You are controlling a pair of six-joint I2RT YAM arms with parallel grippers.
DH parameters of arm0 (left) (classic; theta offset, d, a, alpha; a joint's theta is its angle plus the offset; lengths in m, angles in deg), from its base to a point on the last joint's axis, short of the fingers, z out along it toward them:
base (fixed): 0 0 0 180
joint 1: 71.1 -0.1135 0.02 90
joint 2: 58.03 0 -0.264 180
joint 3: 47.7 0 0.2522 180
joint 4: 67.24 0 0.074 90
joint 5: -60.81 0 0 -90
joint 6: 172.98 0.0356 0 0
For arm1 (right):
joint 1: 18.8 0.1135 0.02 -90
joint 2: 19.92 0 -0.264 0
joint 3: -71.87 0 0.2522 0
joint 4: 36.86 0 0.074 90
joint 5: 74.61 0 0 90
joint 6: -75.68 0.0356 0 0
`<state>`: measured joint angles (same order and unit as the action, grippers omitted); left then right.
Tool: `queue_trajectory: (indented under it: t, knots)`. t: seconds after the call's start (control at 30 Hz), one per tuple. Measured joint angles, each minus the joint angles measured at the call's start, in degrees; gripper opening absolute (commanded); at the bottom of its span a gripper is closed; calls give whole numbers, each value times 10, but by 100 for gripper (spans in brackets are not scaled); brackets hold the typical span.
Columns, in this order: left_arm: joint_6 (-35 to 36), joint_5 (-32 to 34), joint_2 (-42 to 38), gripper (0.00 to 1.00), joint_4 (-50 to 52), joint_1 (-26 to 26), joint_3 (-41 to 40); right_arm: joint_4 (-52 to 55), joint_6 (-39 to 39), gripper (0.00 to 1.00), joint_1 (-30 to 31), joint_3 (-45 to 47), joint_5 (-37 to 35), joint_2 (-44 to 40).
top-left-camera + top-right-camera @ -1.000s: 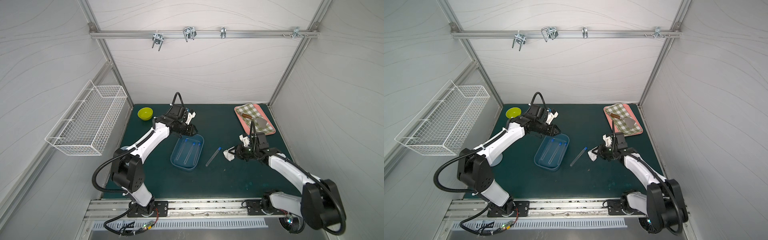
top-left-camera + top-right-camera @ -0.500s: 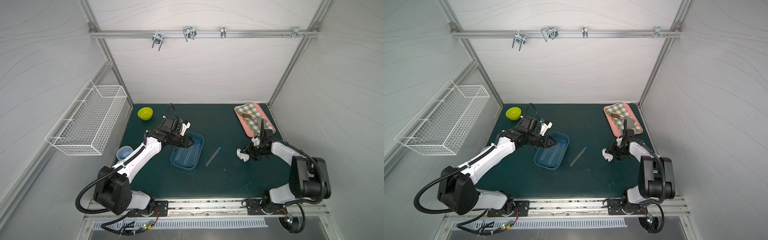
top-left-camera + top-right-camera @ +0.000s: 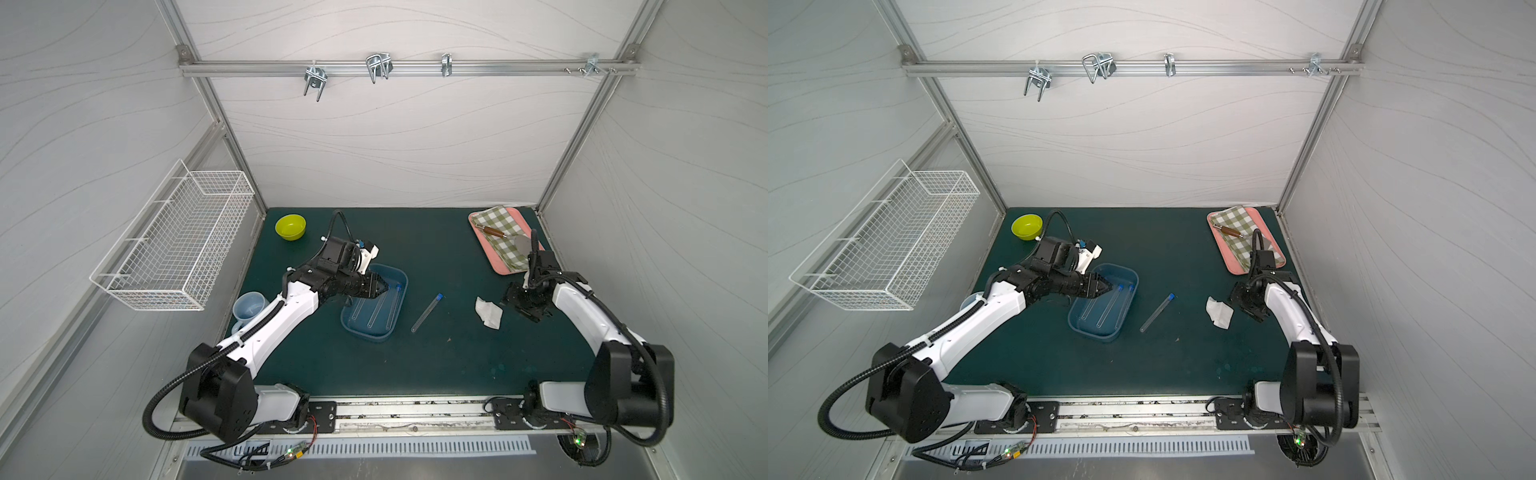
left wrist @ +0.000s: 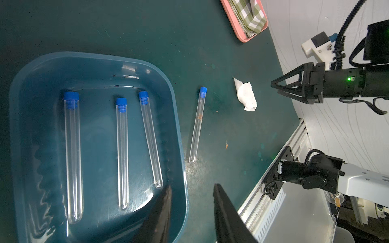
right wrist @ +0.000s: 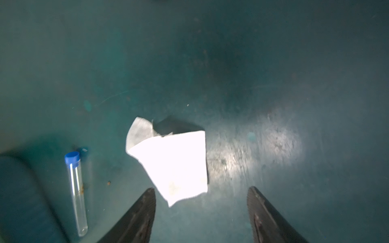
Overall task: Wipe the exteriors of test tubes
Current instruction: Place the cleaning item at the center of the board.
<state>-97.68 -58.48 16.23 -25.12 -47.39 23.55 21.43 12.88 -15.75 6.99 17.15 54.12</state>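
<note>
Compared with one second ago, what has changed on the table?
The right gripper carried the white wipe rightward, away from the loose tube, and released it onto the mat. The left gripper stayed over the blue tray. All tubes stayed put.

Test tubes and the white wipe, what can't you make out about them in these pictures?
- test tubes in the blue tray: in both top views, too small to judge cleanliness.
- white wipe: right wrist view, glare washes out its surface; soiling unreadable.
- blue tray: right wrist view, blurred and cut off by the picture's edge; its contents don't show.
</note>
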Motion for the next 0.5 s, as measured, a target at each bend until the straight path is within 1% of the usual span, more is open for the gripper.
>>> queue_trajectory:
  t: [0.07, 0.1, 0.17, 0.23, 0.33, 0.43, 0.5]
  knots:
    - [-4, 1, -16, 36, 0, 0, -8, 6, 13, 67, 48, -17, -8, -10]
    - [-5, 2, -23, 36, -1, 0, -11, 5, 24, 66, 81, -30, -9, -9]
    - [-7, 2, -34, 36, -4, 0, -17, 1, 44, 65, 142, -56, -9, 6]
    - [-8, 2, -45, 36, -5, 0, -25, -8, 69, 62, 202, -86, -18, 43]
    - [-12, 2, -59, 36, -9, 0, -45, -26, 102, 59, 270, -128, -28, 117]
    - [-19, 2, -74, 36, -13, 0, -71, -40, 134, 55, 320, -165, -44, 193]
    - [-21, 2, -85, 36, -14, 0, -87, -47, 149, 54, 341, -181, -56, 232]
